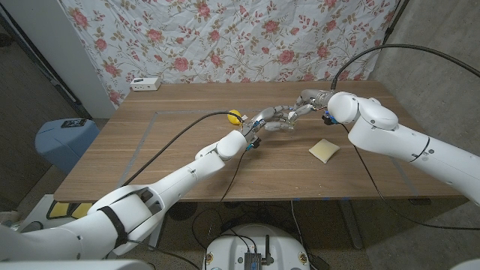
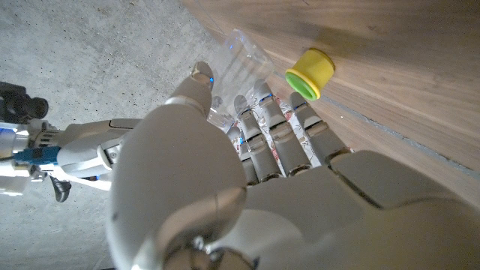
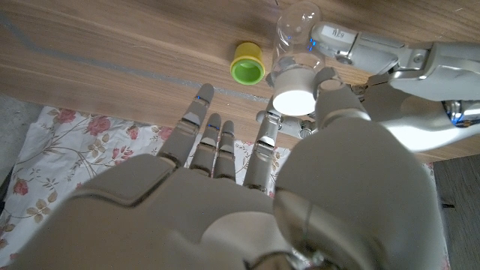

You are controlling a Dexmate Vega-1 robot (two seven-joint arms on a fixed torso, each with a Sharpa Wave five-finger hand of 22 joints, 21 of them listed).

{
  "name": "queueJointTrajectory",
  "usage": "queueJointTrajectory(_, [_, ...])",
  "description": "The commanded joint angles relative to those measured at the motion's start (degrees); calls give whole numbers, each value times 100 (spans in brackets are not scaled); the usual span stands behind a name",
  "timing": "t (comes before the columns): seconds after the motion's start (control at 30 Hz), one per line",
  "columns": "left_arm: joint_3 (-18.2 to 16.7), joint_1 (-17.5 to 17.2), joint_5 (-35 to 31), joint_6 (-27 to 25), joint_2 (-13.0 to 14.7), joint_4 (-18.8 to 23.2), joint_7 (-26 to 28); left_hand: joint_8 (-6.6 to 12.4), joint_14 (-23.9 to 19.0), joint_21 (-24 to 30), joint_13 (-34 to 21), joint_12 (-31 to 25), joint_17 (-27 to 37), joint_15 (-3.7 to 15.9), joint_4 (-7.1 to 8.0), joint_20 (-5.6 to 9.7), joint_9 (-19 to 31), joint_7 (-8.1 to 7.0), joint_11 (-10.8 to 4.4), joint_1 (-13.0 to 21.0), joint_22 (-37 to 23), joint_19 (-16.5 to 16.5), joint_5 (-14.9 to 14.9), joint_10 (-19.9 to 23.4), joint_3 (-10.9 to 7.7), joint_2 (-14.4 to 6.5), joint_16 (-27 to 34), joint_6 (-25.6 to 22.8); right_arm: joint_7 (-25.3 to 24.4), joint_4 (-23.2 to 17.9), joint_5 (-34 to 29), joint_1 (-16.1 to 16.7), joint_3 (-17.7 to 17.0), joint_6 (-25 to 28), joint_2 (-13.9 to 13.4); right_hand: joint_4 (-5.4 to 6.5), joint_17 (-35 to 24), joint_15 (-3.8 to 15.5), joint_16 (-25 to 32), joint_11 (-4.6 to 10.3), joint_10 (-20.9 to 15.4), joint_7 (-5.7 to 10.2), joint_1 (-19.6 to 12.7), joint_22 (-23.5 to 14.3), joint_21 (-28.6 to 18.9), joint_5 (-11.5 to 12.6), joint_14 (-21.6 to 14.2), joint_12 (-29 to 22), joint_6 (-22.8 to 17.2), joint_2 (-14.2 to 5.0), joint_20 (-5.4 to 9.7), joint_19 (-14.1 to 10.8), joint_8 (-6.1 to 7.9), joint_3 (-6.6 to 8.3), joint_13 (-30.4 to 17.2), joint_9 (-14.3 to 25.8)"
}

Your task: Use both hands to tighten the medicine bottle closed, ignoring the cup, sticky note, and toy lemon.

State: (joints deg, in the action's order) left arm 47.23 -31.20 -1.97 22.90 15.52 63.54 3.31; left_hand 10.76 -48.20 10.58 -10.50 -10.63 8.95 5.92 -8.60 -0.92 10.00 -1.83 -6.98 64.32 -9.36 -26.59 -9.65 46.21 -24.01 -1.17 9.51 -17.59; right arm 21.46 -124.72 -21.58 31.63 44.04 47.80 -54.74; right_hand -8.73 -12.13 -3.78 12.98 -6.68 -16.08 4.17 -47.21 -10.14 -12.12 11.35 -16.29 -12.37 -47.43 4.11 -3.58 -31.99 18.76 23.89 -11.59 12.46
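**Clear plastic bottle, white cap: seating and turning the closure**

Clear plastic shows between both hands at mid-table, where the clear plastic medicine bottle with a white cap (image 3: 294, 75) is held above the table, just right of the small yellow-and-green cup.

Procedure, as judged from this moment:
1. Hold the bottle body fixed with the left hand (image 1: 259, 127); do not let it rotate.
2. Centre the right hand (image 1: 300, 105) over the cap and turn it squarely to avoid cross-threading.
3. Keep clear of the cup and, further right, the pale yellow square sticky note (image 1: 324, 149).

Left hand: fingers curled round the bottle body, as the left wrist view shows; it appears to grip it.

Right hand: fingers mostly extended and spread, thumb close beside the cap. Whether the thumb and a finger actually pinch the cap cannot be determined.
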Motion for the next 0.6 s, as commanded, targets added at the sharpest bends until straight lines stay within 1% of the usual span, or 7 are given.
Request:
queueJointTrajectory(0.03, [-5,24,20,24,-15,-54,-29,-6,-60,3,-26,-35,13,419,1,12,14,-41,-124,10,-13,20,-49,165,-30,-28,29,-32,-221,81,122,59,-44,-17,51,70,-28,28,55,37,-114,25,112,-5,-35,-17,-106,-54,-163,-2,9,-89,66,-11,-15,5])
queueJointTrajectory(0.1, [-5,34,27,42,-23,-81,-35,-8,-64,1,-26,-32,14,416,3,13,14,-44,-124,7,-13,24,-49,155,-34,-31,31,-28,-261,95,142,69,-50,-25,57,94,-32,37,59,42,-156,4,168,-5,-43,-16,-126,-60,-225,-1,28,-121,78,-27,-12,0])
queueJointTrajectory(0.13, [-4,37,26,49,-27,-91,-32,-8,-64,2,-27,-33,14,414,4,10,14,-46,-122,5,-13,24,-49,157,-35,-31,31,-28,-283,102,156,76,-55,-23,65,116,-36,48,65,69,-182,-4,205,-6,-44,-16,-140,-64,-251,-15,30,-133,82,-37,-11,-2])
queueJointTrajectory(0.27, [-5,45,32,57,-32,-109,-36,-8,-73,0,-27,-33,15,416,7,8,13,-57,-111,-1,-13,27,-49,157,-44,-37,34,-27,-318,117,171,66,-26,1,80,156,-40,51,82,68,-255,-9,301,-7,-47,-19,-191,-76,-355,-19,33,-163,105,-77,-7,-8])
queueJointTrajectory(0.6, [-4,77,57,93,-53,-182,-66,-6,-79,1,-27,-30,15,403,9,11,13,-64,-129,-19,-13,27,-48,147,-59,-32,35,-33,-357,115,75,-1,115,159,88,208,-43,84,92,91,-341,-13,449,-9,-44,-18,-239,-81,-518,-4,36,-190,139,-148,-1,-20])
